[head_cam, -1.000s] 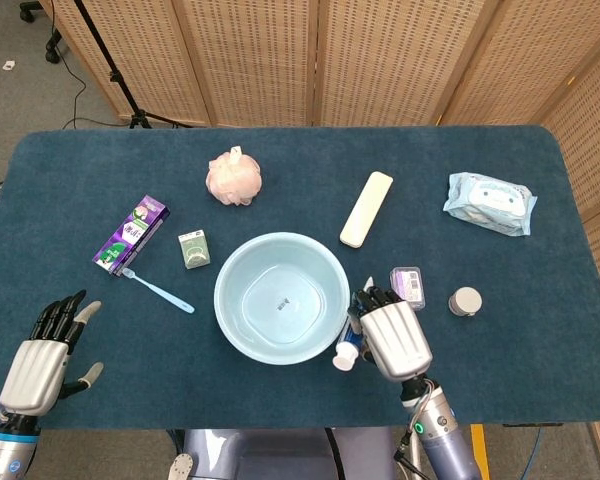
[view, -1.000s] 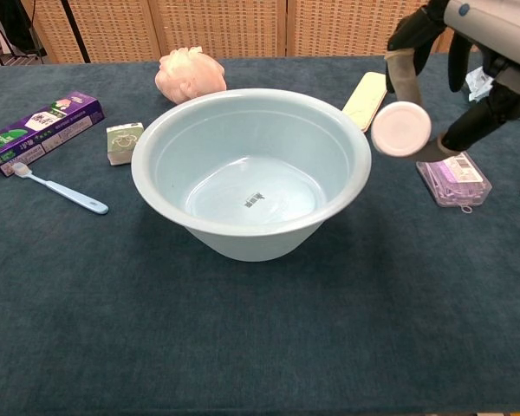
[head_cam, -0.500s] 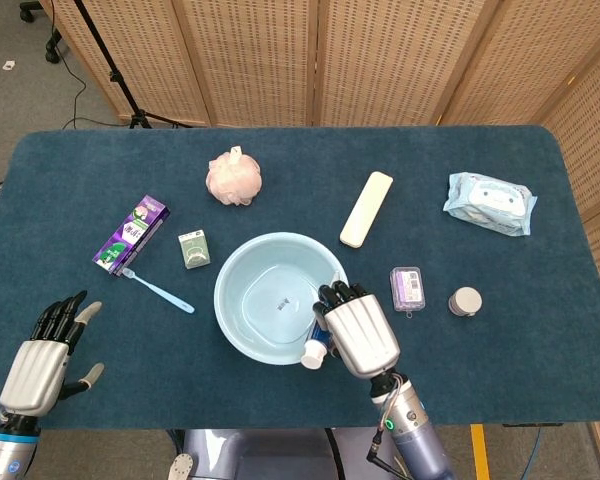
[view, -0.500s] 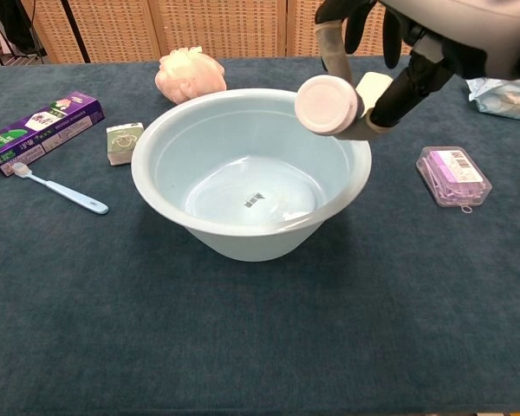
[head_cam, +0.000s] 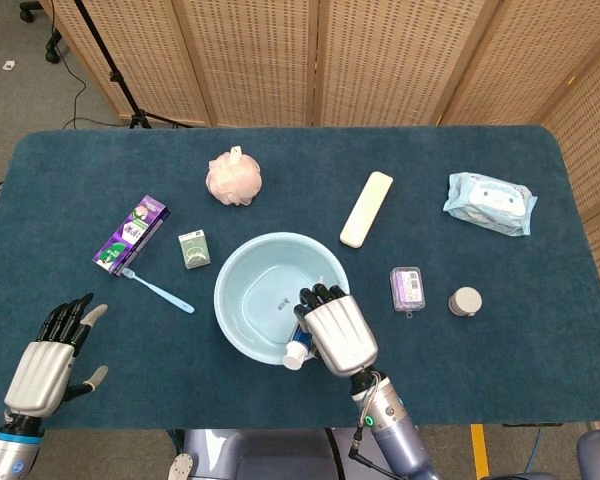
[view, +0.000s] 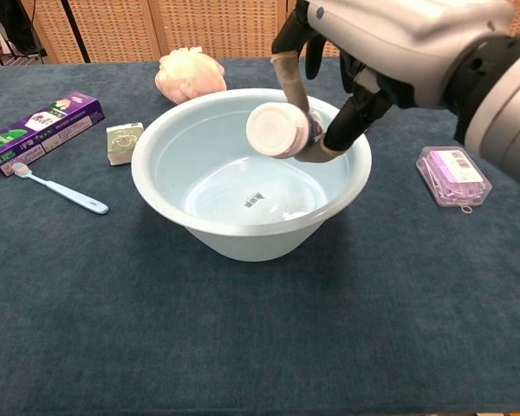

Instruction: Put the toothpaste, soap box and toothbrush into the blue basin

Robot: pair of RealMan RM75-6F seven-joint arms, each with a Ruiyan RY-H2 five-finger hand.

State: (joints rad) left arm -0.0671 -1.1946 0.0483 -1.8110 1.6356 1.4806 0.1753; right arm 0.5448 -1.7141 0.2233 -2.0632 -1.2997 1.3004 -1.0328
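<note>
From the head view, the right robot hand (head_cam: 336, 332) grips the toothpaste (head_cam: 295, 352) over the basin (head_cam: 242, 320); the left robot hand (head_cam: 48, 362) hangs released near the worktop's (head_cam: 540, 380) front-left corner. The chest view shows the toothbrush (view: 61, 189) near the worktop's left edge, the soap box (view: 453, 176) toward its right.

Lighting: bright, even, diffuse, from overhead; colours true in both views. Shadows: soft and short, a faint one inside the pale blue plastic basin (head_cam: 270, 297). Glare: mild sheen along the basin rim and on the silver back of the right hand (view: 390, 52) in the chest view. Focus: head view sharp throughout; chest view slightly soft on the near hand. Edge distortion: slight in chest view.
</note>
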